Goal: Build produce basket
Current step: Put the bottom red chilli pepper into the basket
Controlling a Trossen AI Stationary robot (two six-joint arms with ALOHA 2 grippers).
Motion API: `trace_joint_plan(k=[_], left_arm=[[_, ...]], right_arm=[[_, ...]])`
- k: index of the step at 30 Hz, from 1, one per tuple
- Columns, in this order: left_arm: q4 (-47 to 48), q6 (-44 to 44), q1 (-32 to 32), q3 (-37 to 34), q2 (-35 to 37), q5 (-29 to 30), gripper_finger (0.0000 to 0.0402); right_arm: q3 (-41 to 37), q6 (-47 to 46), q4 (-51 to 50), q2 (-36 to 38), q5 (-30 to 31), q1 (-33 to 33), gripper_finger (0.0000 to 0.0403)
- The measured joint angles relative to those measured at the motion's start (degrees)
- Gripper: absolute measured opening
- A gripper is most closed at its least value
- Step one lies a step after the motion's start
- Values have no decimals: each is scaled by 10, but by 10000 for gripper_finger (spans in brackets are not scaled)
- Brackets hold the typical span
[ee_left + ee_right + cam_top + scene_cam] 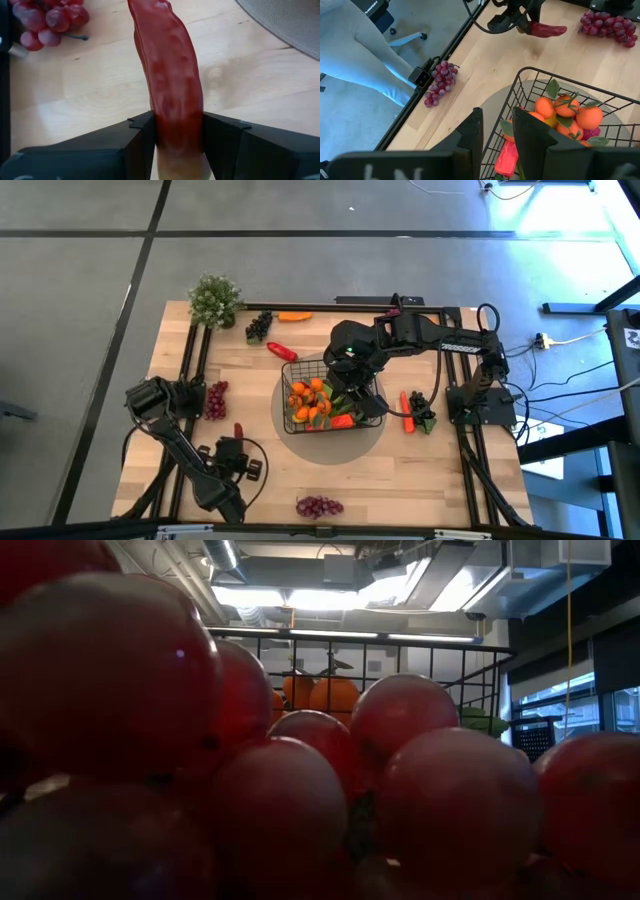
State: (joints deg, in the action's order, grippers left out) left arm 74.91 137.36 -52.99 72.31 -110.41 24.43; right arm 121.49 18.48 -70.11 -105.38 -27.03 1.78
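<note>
The black wire basket (300,370) stands on a round grey mat (375,435) at mid-table, holding oranges (572,112) and other produce. My right gripper (497,135) hovers over the basket, fingers a little apart with nothing between them. Near the table's front left, my left gripper (238,444) is shut on a long red pepper (167,75). Red grapes (215,400) lie beside it, and another bunch fills the low view (300,770). My left gripper pinches the red pepper near one end (179,127) between its two fingers. The fingers slant down, and the pepper runs on past them along their line. Its free end (560,29) sticks out over the wood; whether it touches the table, I cannot tell.
Loose on the table lie a second red grape bunch (318,506) at the front, dark grapes (258,327), a carrot (293,316) and a red pepper (281,351) at the back, and more produce (412,414) right of the basket. A potted plant (213,300) stands far left.
</note>
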Motion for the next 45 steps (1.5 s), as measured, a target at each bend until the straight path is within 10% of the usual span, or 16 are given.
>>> trace_joint_plan(k=[14,35,45], left_arm=[[-2,-129,14,7,13,29,106],[-39,-548,46,40,261,148,104],[-138,-830,208,40,280,108,104]], right_arm=[[0,0,0,0,0,0,93],[0,11,49,0,6,0,93],[0,-52,10,57,196,-4,93]])
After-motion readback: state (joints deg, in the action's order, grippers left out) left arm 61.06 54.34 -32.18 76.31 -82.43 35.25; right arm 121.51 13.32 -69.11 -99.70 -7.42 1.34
